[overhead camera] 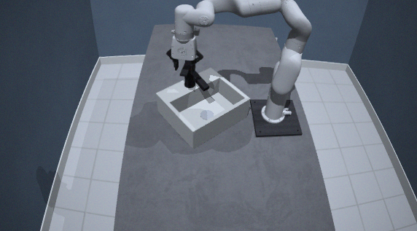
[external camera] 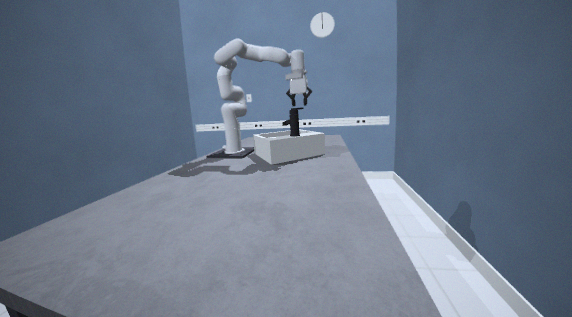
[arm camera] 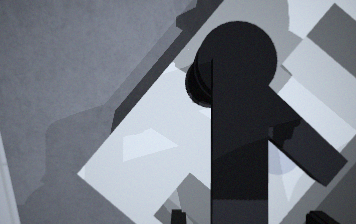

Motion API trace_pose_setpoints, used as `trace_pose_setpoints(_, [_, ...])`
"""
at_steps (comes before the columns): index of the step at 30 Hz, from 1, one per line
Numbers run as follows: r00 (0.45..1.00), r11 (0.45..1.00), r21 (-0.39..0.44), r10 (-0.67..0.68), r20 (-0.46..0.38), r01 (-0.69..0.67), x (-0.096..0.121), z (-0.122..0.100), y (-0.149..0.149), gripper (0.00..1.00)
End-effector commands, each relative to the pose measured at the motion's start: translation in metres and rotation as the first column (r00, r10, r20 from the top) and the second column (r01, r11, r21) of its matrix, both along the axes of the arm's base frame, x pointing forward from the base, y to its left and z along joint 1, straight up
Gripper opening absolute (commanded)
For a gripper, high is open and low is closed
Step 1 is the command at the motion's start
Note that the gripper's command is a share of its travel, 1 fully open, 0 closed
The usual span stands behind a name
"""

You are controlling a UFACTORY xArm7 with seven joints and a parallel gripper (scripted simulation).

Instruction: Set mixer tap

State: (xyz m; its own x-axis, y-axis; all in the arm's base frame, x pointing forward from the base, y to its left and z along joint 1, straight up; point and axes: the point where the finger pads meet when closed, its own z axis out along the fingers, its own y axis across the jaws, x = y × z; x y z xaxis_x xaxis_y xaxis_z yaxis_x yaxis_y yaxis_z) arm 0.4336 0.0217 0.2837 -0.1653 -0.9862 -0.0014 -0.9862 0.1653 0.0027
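The black mixer tap (overhead camera: pixel 189 78) stands on the back left rim of the white sink (overhead camera: pixel 203 103), with its spout (overhead camera: pixel 201 84) reaching out over the basin. In the wrist view the lever (arm camera: pixel 239 150) is a long dark bar running down from the round tap head, and the spout (arm camera: pixel 306 145) slants off to the right. My gripper (overhead camera: pixel 186 65) is open and hangs just above the tap, fingers pointing down. It also shows in the exterior view (external camera: pixel 298 100) above the lever (external camera: pixel 296 109). Its fingertips straddle the lever's end in the wrist view (arm camera: pixel 247 218) and hold nothing. No red dot is visible.
The sink has a round drain (overhead camera: pixel 206 114) on its floor and raised walls around the basin. The arm's base plate (overhead camera: pixel 275 117) sits right of the sink. A wall rail (external camera: pixel 345 121) and a clock (external camera: pixel 322 24) are behind the table.
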Motion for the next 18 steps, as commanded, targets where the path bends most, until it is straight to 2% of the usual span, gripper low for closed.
trace_pose_setpoints(1, [1.0,1.0,0.0,0.0,0.005,0.0,0.0009,0.0018,0.0,0.7])
trace_pose_setpoints(18, [1.0,1.0,0.0,0.0,0.005,0.0,0.0009,-0.0031,0.0,0.7])
